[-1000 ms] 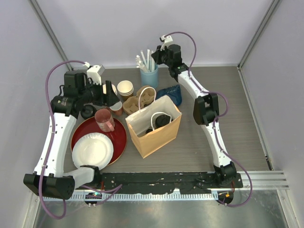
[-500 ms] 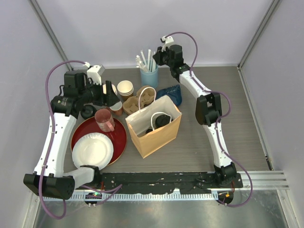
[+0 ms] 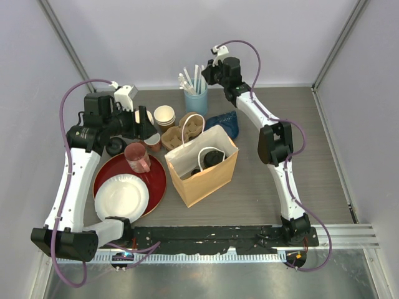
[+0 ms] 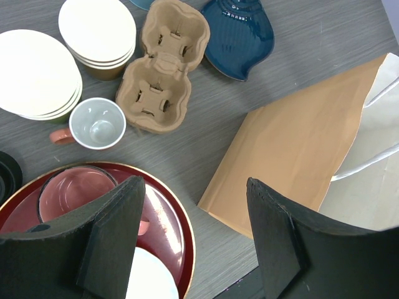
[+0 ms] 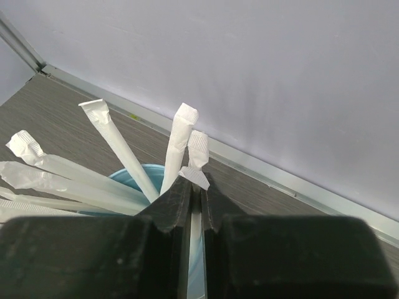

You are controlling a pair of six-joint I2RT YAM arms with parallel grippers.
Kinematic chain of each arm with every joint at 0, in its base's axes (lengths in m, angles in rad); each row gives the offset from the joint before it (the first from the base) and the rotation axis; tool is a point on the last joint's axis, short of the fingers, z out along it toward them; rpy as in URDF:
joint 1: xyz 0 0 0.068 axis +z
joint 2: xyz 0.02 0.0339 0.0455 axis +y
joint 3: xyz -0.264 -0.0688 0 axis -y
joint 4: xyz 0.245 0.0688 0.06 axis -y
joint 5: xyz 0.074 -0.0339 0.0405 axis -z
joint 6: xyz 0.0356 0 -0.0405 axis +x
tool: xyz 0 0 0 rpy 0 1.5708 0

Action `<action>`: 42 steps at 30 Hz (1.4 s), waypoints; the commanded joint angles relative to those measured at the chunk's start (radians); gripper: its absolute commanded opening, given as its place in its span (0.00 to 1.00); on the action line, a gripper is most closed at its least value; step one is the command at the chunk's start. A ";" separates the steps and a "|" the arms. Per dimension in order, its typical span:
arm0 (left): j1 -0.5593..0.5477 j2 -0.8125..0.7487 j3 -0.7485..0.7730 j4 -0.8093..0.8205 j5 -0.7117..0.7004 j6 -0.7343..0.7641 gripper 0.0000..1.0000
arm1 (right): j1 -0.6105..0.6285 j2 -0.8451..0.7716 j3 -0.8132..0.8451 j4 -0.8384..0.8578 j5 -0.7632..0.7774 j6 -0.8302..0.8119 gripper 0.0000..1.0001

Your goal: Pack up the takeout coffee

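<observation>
A black-lidded takeout coffee cup (image 3: 212, 156) stands inside the open kraft paper bag (image 3: 215, 177) in the middle of the table. Another black lid (image 3: 114, 147) shows beside the left arm; its cup's side is hidden. My right gripper (image 5: 196, 187) is at the back, over the blue cup of wrapped straws (image 3: 196, 99), shut on one paper-wrapped straw (image 5: 198, 149). My left gripper (image 4: 194, 193) hangs open left of the bag (image 4: 293, 149), above the rim of the red tray (image 4: 177, 218), with nothing between its fingers.
A pulp cup carrier (image 4: 165, 65) and a dark blue dish (image 4: 240, 34) lie behind the bag. Stacked lidless cups (image 4: 98, 31) and a small mug (image 4: 96, 124) stand nearby. The red tray (image 3: 156, 180) carries a pink mug (image 3: 137, 156) and a white paper plate (image 3: 121, 198).
My right gripper has shifted slightly right and toward the back wall at the straw cup. The left arm has not moved.
</observation>
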 commanded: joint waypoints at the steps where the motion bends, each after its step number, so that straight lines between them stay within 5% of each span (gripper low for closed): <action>1: 0.006 -0.022 0.024 0.038 0.027 0.010 0.70 | 0.005 -0.091 -0.003 0.042 0.017 -0.010 0.07; 8: 0.006 -0.022 0.024 0.038 0.027 0.010 0.70 | 0.005 -0.112 -0.027 0.038 0.011 -0.015 0.12; 12: 0.006 -0.019 0.024 0.040 0.028 0.010 0.70 | 0.005 -0.144 -0.044 0.049 -0.024 -0.010 0.01; 29: 0.006 -0.028 0.022 0.044 0.027 0.017 0.70 | 0.003 -0.299 -0.102 0.126 -0.095 -0.018 0.01; 42: 0.006 -0.040 0.022 0.044 0.028 0.017 0.70 | 0.005 -0.245 -0.009 0.126 -0.046 -0.070 0.01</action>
